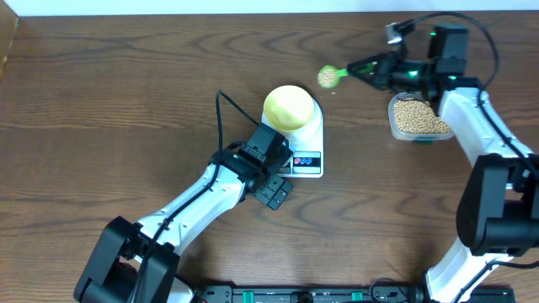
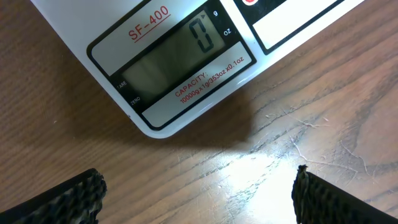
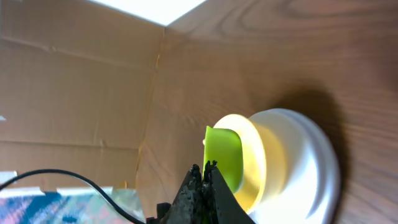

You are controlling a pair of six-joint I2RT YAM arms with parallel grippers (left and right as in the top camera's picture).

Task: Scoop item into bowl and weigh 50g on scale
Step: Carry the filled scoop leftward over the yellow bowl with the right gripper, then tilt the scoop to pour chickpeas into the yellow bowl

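Right end effector point(image 1: 376, 69) clamped the scoop point(image 1: 343, 73) level so beans point(image 1: 326, 77) wouldn't spill; left end effector point(image 1: 271, 192) hung with fingers apart by the scale point(image 1: 310, 162).

We see bare table point(image 1: 126, 109) left of and behind the bowl point(image 1: 286, 105), plus an open strip between the bowl and the scoop point(image 1: 328, 77). The left gripper point(image 1: 274, 192) and its arm crowd the scale point(image 1: 312, 139) front edge. The bean tub point(image 1: 393, 126) sits partly under the right arm.
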